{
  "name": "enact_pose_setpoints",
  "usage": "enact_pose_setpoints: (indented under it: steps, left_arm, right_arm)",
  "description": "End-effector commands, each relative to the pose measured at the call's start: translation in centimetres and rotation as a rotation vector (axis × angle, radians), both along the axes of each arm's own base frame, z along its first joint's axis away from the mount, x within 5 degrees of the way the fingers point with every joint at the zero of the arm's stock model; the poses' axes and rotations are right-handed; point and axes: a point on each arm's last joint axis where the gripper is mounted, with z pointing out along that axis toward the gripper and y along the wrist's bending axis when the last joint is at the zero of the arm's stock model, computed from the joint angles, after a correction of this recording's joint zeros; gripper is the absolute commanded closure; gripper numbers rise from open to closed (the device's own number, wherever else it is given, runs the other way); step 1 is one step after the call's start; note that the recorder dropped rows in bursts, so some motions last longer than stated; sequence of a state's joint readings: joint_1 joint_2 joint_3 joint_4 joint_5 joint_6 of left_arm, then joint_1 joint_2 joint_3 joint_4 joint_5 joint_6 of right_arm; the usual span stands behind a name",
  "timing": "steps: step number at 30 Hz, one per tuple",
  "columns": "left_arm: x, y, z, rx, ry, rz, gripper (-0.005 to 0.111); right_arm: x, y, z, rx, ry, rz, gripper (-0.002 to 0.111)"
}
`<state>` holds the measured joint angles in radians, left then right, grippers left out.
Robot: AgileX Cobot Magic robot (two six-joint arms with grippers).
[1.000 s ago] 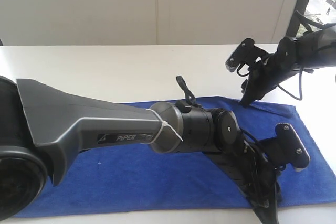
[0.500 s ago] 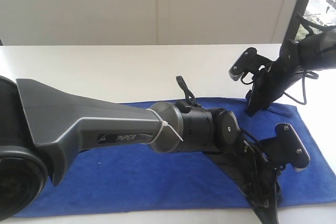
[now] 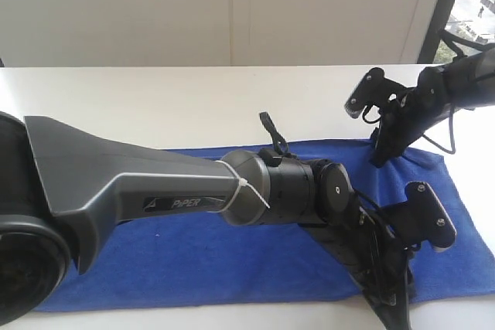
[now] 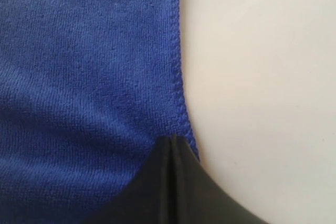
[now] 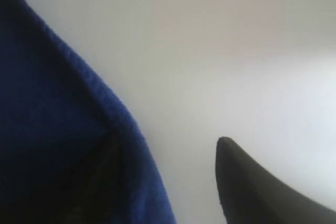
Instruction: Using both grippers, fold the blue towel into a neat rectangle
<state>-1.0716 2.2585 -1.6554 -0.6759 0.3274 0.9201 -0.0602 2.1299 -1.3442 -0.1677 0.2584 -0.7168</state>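
The blue towel (image 3: 193, 256) lies spread flat on the white table (image 3: 155, 106). My left arm reaches across it, and the left gripper (image 3: 390, 307) points down at the towel's near right edge. In the left wrist view the left gripper (image 4: 173, 139) is shut, its tips touching the hem of the blue towel (image 4: 79, 77); whether cloth is pinched does not show. My right gripper (image 3: 378, 160) points down at the towel's far right edge. In the right wrist view the right gripper (image 5: 169, 139) is open, one finger (image 5: 247, 187) over bare table, the other dark against the blue towel (image 5: 47, 129).
A white wall (image 3: 232, 5) stands behind the table. A dark window frame (image 3: 437, 13) rises at the far right. Cables (image 3: 445, 133) hang from the right arm. Bare table surface lies beyond the towel's far edge.
My right gripper has moved to the right along the towel's far edge, and it has come down a little. The left arm has not moved.
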Motion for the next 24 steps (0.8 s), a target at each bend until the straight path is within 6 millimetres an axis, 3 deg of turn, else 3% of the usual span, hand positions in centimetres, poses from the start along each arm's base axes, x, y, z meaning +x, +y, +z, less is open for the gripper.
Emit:
enact_pose_setpoints:
  steps: [1, 17, 24]
  left_arm:
    - [-1.0, 0.3, -2.2, 0.076, 0.063, -0.046, 0.107]
    - [-1.0, 0.3, -2.2, 0.076, 0.066, -0.046, 0.107]
    - [-1.0, 0.3, -2.2, 0.076, 0.066, -0.046, 0.107]
  right_arm:
    - [0.0, -0.6, -0.7, -0.009, 0.001, -0.002, 0.056]
    - [1.3, -0.7, 0.9, -0.021, -0.075, 0.002, 0.056]
    - [1.5, -3.1, 1.6, 0.008, -0.094, -0.097, 0.056]
